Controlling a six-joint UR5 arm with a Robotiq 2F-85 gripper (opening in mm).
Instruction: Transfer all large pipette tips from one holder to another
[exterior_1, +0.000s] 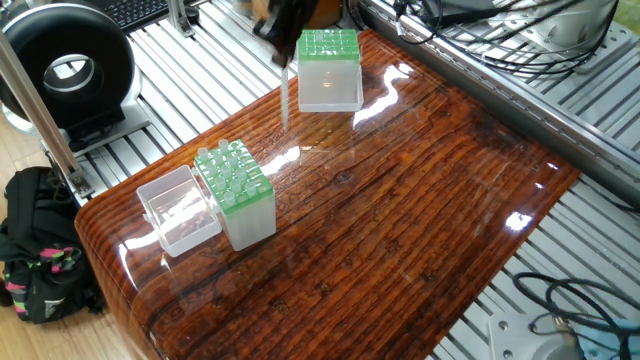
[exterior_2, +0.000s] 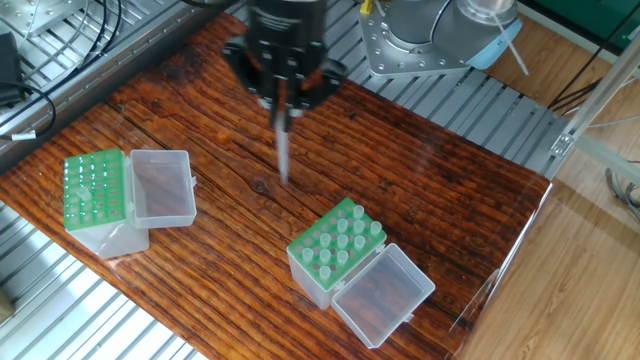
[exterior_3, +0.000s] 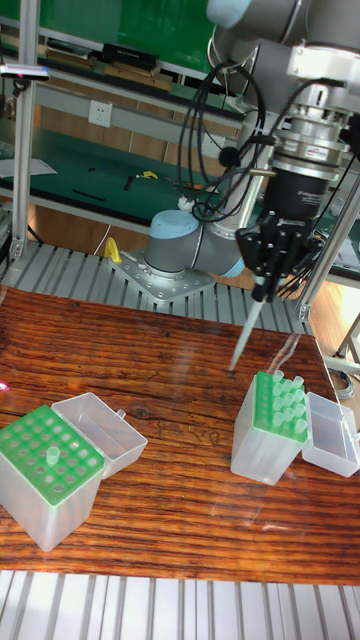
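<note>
Fingers of the gripper (exterior_2: 284, 100) closed on one pipette tip (exterior_2: 284, 152), which hangs point-down over bare table (exterior_2: 420, 170), between the nearly empty rack (exterior_3: 48, 455) holding a single tip and the fuller rack (exterior_2: 338, 240). Which rack the tip is bound for cannot be told from this; whichever it is, best to keep the tip vertical, center it over a free hole, then lower straight, since a tilted tip would likely catch the green grid. Open wood all around the gripper; the hinged lids (exterior_2: 163, 186) beside each rack and the table's near edge are the only crowding.
</note>
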